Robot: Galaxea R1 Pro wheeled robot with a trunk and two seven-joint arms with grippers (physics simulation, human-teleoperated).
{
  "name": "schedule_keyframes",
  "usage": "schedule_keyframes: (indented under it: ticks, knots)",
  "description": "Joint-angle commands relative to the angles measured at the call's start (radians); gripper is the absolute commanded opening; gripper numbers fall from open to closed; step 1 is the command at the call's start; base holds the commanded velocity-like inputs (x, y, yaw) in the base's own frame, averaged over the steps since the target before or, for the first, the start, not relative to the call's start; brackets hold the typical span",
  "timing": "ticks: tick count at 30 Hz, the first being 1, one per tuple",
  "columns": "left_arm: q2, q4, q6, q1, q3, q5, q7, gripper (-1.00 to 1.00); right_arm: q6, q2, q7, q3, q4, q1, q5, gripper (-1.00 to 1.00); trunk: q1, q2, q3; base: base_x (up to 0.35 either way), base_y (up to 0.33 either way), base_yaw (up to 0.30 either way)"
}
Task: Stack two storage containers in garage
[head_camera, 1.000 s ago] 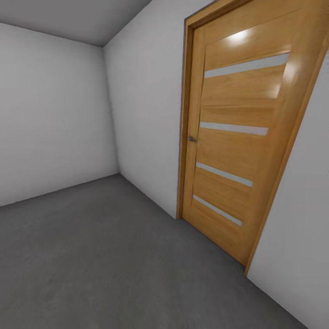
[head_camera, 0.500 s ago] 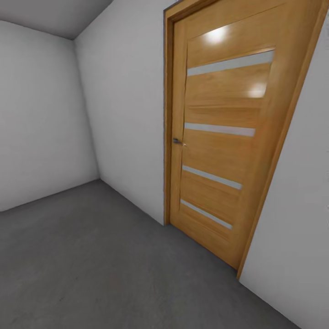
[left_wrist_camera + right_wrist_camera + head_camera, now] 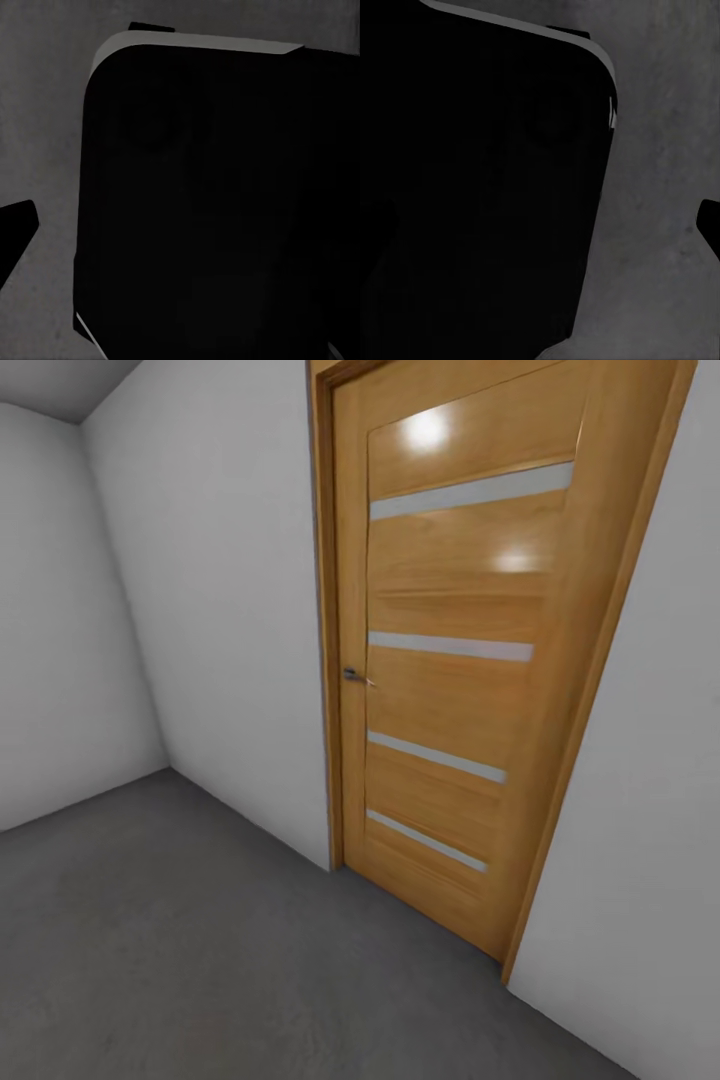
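From my head camera I looked at a bare room corner. A dark grey, rough concrete floor (image 3: 180, 950) filled the lower left and bottom of the frame. Plain white-grey walls (image 3: 220, 620) rose from it, meeting in a corner at the far left, and a sliver of grey ceiling (image 3: 50, 380) showed at the upper left. A closed wooden door (image 3: 455, 660) in a warm honey tone took up the centre and right of the frame, leaning in the picture because of the camera's angle. Four pale horizontal strips crossed its panel, two bright light reflections sat near its top, and a small dark metal handle (image 3: 353, 676) stuck out at its left edge, about halfway up. More white wall ran down the right edge beyond the door frame.

My left wrist camera showed a large black rounded body (image 3: 210, 202) with a pale rim along its top, over grey concrete (image 3: 45, 112) at the left of the frame. A dark fingertip (image 3: 13, 229) poked in at the left edge. My right wrist camera showed a similar black rounded body (image 3: 480, 187) over concrete (image 3: 660, 187) at the right, with a dark fingertip (image 3: 711, 225) at the right edge.

I could not tell how far either pair of fingers stood open, or whether they held anything. I could not see the two storage containers from any camera.
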Motion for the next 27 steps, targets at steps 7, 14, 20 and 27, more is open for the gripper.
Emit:
schedule_keyframes:
  ticks: [7,14,20,27]
  knots:
    - [0.0,0.0,-0.003,0.0,0.0,0.008,0.0,1.0,-0.002,0.0,0.0,-0.001,0.0,0.0,0.008,1.0,0.001,0.0,-0.001,0.321,0.097,-0.25]
    - [0.0,0.0,-0.009,0.0,0.001,0.008,0.0,1.0,-0.002,0.0,0.0,-0.001,0.0,0.0,0.008,1.0,0.001,0.0,-0.001,0.321,0.115,-0.25]
    - [-0.001,0.0,-0.01,0.0,0.002,0.008,0.0,1.0,-0.002,0.001,0.0,-0.001,0.0,0.0,0.008,1.0,0.001,0.0,-0.001,0.321,0.135,-0.25]
    - [0.0,0.0,-0.01,0.0,0.001,0.008,0.0,1.0,-0.002,0.0,0.0,-0.001,0.0,0.0,0.008,1.0,0.001,0.0,-0.001,0.32,0.155,-0.214]
